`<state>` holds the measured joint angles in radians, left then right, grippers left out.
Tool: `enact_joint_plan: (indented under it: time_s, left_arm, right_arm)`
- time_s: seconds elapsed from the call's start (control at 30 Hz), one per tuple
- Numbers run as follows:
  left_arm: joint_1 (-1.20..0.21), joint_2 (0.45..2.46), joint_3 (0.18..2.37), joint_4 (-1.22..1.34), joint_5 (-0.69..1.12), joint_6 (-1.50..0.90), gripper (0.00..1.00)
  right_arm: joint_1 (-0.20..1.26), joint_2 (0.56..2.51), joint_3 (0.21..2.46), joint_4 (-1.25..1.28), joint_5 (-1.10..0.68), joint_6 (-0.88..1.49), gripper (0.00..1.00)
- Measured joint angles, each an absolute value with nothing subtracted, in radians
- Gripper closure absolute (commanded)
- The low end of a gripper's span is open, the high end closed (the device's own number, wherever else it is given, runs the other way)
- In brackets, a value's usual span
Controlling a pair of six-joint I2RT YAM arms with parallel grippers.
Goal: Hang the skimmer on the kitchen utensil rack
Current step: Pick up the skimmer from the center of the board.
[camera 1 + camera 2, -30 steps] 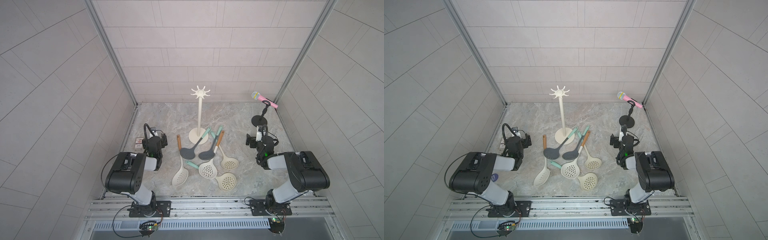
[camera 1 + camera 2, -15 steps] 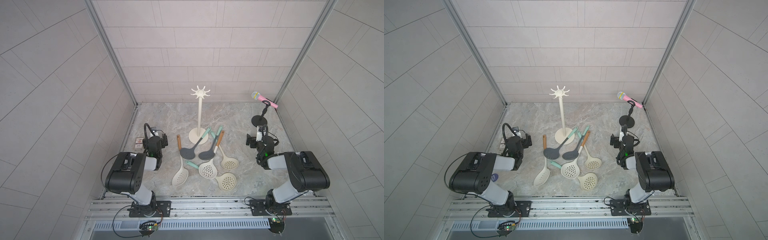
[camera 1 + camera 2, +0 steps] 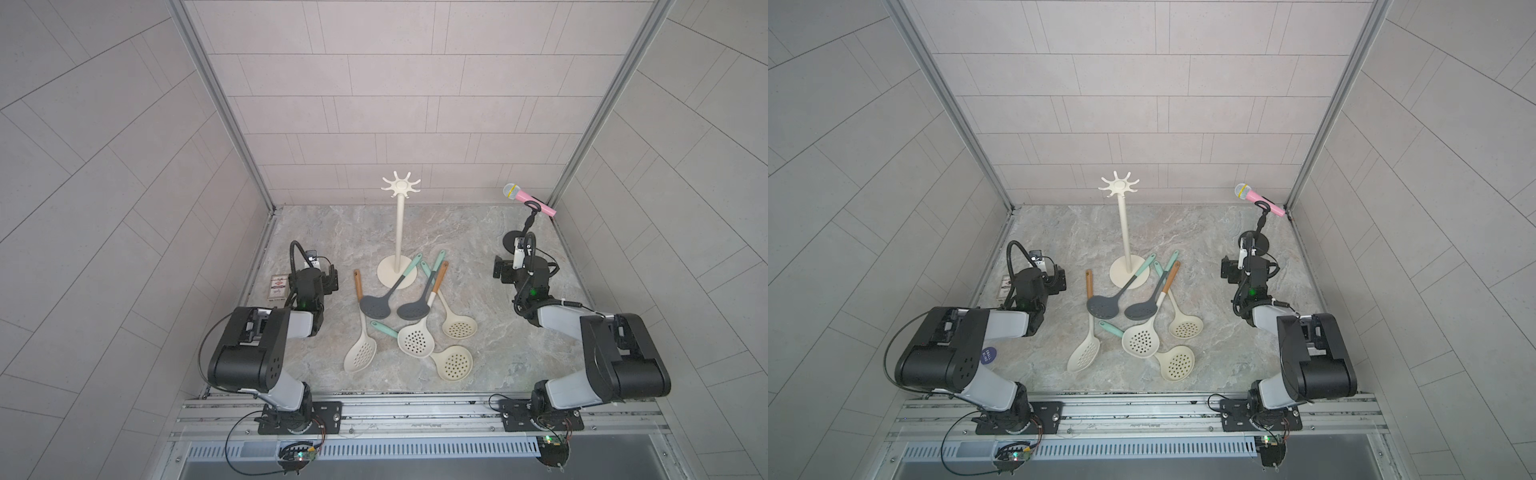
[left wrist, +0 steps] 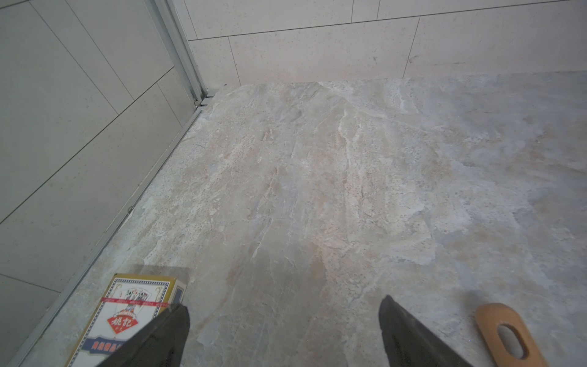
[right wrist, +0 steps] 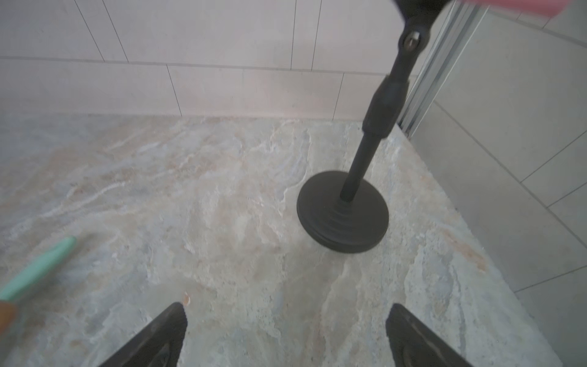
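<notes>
Nearest on the marble-patterned table [image 3: 498, 357] lie the cream skimmers [image 3: 453, 363], four of them, their perforated heads towards the near edge and their handles fanning away to the far side. The leftmost one [image 3: 360, 353] has a wooden handle; the end of that handle [image 4: 508, 336], with its hanging slot, shows in the left wrist view just beside the left gripper [image 4: 282, 305].

Just beyond the cream heads lie two dark grey skimmers [image 3: 375, 306], side by side. Their teal handles run to the far right, and the left one's handle lies across the edge of the rack's round base. All six utensils lie flat on the table in one loose, overlapping pile at the middle, and none hangs on a hook.

The left gripper is low over the table at the left, jaws wide apart with nothing between them, next to a playing-card box [image 4: 127, 314] by the left wall. The right gripper [image 5: 286, 306] is at the right, also spread wide and empty, facing the black microphone stand [image 5: 343, 213]. A teal handle [image 5: 41, 267] shows at the edge of the right wrist view.

The kitchen utensil rack [image 3: 400, 232] stands upright just beyond the pile, its hooks bare in both top views. In the far right corner a pink microphone [image 3: 528, 199] sits tilted on its stand.
</notes>
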<state>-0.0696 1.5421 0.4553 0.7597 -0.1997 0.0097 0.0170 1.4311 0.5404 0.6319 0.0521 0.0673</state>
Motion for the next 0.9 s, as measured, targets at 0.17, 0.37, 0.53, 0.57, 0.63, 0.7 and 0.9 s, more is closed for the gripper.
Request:
enact_joint_plan:
  time_s: [0.17,0.37,0.53,0.57,0.63,0.7,0.9]
  left_arm:
    - [-0.07,1.461,0.553,0.585,-0.177,0.023,0.0]
    - [-0.07,1.388,0.813,0.225,-0.154,0.081,0.0]
    - [-0.07,1.388,1.064,-0.12,-0.07,0.119,0.0]
    - [-0.07,1.39,1.097,-0.188,-0.045,0.129,0.0]
    - [-0.07,1.398,1.152,-0.33,0.012,0.148,0.0]
    - [-0.07,1.421,1.201,-0.476,0.077,0.165,0.0]
    - [-0.07,1.531,1.316,-0.861,0.275,0.239,0.05]
  right_arm:
    - [0.071,1.327,0.555,0.526,0.099,0.06,0.0]
    - [0.194,1.296,0.794,0.25,0.207,0.071,0.0]
    - [0.352,1.296,0.911,0.053,0.262,0.13,0.0]
    - [0.379,1.296,0.918,0.013,0.265,0.152,0.0]
    - [0.419,1.296,0.919,-0.052,0.269,0.19,0.0]
    - [0.461,1.298,0.916,-0.113,0.27,0.228,0.0]
    - [0.53,1.298,0.894,-0.199,0.255,0.296,0.06]
